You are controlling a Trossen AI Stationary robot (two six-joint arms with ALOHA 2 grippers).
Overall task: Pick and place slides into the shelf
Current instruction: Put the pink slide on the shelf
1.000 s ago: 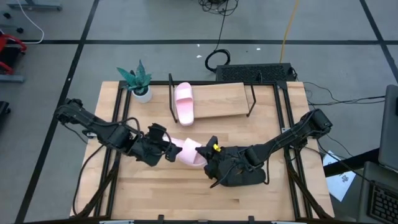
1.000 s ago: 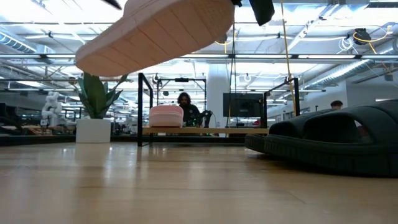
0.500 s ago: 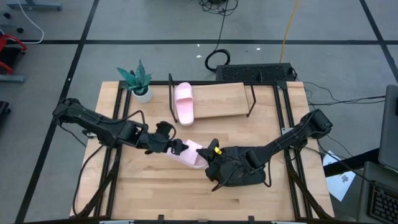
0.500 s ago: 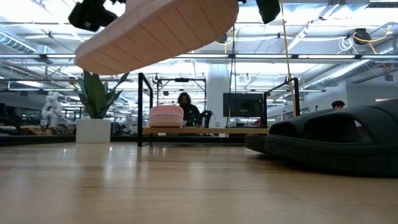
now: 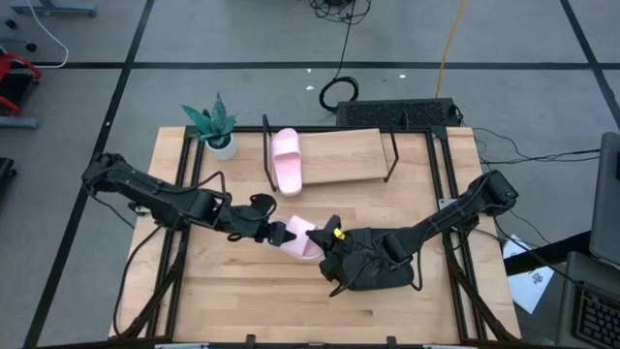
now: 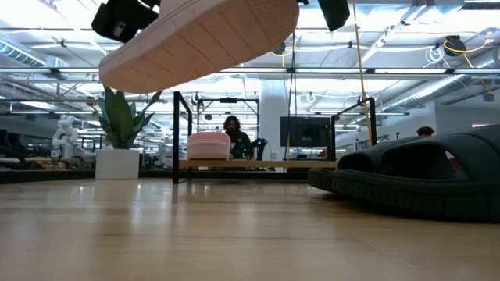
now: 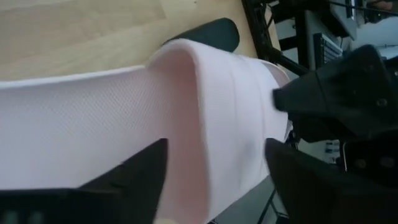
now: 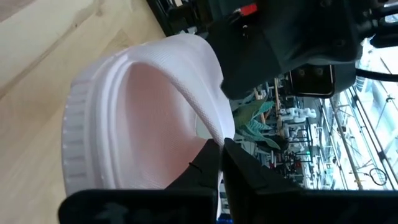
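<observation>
I've got the big wooden table (image 5: 242,301) under both arms, and at its far edge the shelf (image 5: 344,155), with one pink slide (image 5: 288,161) already lying at its left end beside the wire frame. Near the table's right side the black pair (image 5: 383,273) sits on the wood, not yet touched by my reckoning. In the middle, the second pink slide (image 5: 300,237) is up off the table, held between the two arms; the low view shows its ribbed sole hanging in the air. My right gripper (image 8: 219,163) has its fingers pressed together on the strap's edge, which I judge is what carries the slide. My left gripper (image 7: 214,171) has its fingers spread either side of the strap without a clear pinch, so I read this as a handover to the left arm. A small potted plant (image 5: 215,126) stands at the table's far left corner. Beyond the table is a grey floor with cables, and a lit workshop where a person sits behind the shelf
</observation>
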